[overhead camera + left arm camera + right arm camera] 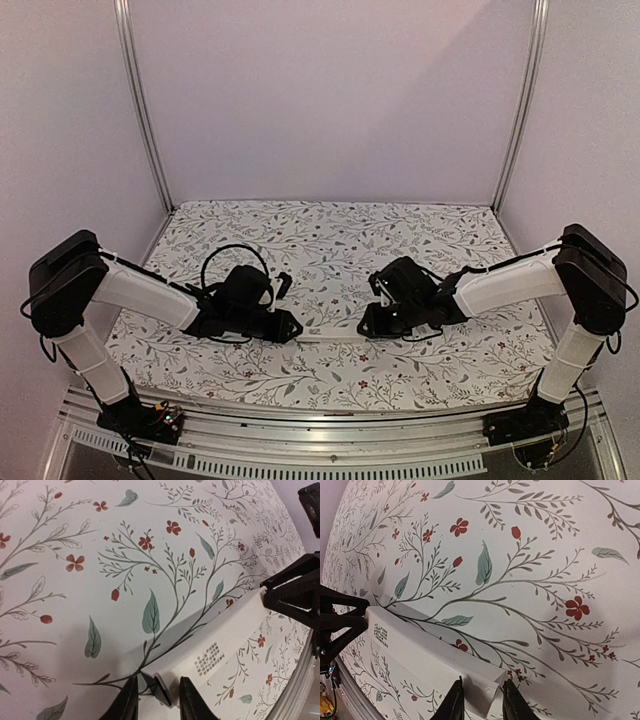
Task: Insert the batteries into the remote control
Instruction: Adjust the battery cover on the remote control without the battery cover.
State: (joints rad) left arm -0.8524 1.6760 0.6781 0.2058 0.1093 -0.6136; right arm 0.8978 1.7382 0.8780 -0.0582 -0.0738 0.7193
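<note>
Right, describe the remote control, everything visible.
The remote control is a slim white rectangular bar, plastic-looking, with a small dark dotted patch near the end by the left pincer. It stretches sideways over the floral table cover, between the arms. Each end sits between a pincer's fingers, the other end in the right pincer. Whether they grip it yet is unclear.

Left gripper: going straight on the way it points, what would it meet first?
The remote control, whose end sits between the fingers of the left gripper. Further along that line, the right gripper is at the far end.
</note>
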